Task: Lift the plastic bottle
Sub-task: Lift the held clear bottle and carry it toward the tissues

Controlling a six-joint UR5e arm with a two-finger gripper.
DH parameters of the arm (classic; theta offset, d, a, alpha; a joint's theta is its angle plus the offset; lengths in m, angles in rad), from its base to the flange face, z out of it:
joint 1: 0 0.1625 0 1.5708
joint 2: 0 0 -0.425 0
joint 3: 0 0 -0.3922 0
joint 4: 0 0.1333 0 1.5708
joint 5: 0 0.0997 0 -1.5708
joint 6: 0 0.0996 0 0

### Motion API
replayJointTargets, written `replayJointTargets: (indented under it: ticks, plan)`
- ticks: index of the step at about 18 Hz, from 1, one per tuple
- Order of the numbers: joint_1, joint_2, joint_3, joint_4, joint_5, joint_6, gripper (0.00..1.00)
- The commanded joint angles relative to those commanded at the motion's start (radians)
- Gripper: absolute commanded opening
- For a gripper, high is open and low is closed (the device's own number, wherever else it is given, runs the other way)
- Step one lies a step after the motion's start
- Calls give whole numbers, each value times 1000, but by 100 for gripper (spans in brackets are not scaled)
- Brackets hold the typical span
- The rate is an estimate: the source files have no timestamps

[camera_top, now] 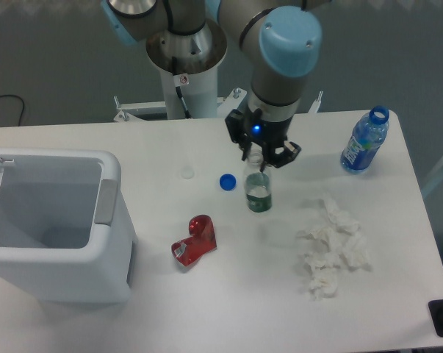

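Note:
The plastic bottle point(258, 193) is small and clear, with a green-and-white label band and no cap. It hangs upright in my gripper, above the white table point(280, 309) near the middle. My gripper point(259, 154) hangs straight above it, pointing down. Its two dark fingers point(289, 152) are closed on the bottle's neck.
A blue cap point(227, 181) lies just left of the bottle. A crushed red can point(195, 240) lies front left. Crumpled white tissue point(331, 246) lies to the right. A taller blue-tinted bottle point(365, 141) stands at the back right. A white bin point(52, 220) stands at the left.

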Motion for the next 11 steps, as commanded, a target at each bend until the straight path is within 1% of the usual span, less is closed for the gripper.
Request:
replayJointTargets:
  ticks: [2,3,7,11]
  plan:
    - [3,-25,48,-2,0,3,10]
    - [5,-29,59,-3,2,3,11]
    - [9,-26,63,-14,38,3,12]
    - [9,-23,63,-14,41,2,13]
